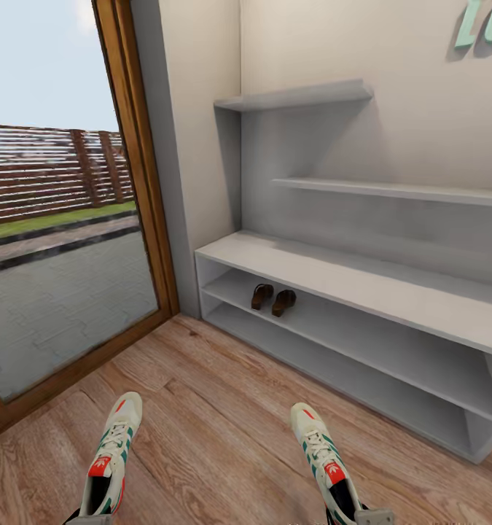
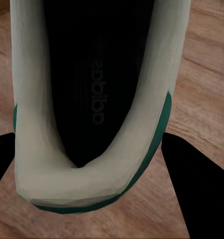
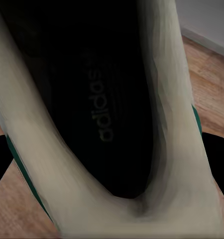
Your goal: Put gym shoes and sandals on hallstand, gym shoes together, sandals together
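Fingers point(image 2: 199, 189) of left gripper point(image 2: 92, 199) clamp one gym shoe point(image 2: 87, 99) heel; right gripper point(image 3: 112, 199) fingers point(image 3: 219, 164) clamp the other gym shoe point(image 3: 92, 99).

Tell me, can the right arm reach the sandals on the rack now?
Probably not: the right end effector holds a gym shoe, and the sandals sit far ahead on the hallstand's middle shelf.

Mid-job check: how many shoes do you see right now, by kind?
Gym shoes: 2, one at the left gripper, one at the right gripper
Sandals: 2, side by side on the hallstand middle shelf
Total: 4
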Controlling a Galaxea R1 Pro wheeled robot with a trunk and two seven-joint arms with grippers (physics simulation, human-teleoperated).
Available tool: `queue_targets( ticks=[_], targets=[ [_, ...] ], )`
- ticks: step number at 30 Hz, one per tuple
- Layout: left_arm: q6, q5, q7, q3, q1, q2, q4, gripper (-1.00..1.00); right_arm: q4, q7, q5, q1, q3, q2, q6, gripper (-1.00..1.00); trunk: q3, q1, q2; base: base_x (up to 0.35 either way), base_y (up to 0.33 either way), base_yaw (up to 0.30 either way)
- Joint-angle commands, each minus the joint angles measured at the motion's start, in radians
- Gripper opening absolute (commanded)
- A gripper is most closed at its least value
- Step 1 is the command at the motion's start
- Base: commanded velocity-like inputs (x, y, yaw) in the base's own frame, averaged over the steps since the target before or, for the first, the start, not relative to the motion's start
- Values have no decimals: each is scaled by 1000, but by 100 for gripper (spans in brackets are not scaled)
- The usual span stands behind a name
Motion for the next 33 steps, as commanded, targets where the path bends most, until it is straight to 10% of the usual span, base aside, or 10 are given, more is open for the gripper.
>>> queue_targets(
  ticks=[1,33],
  targets=[
    [-3,-8,-5,9,-1,0,0,-100,1,2,8,-1,-7,0,-3,-100,0,0,0,-3,2,-249],
    [-3,-8,-5,9,-1,0,0,-100,1,2,7,-1,-7,0,-3,-100,17,0,0,0,0,-249]
  ],
)
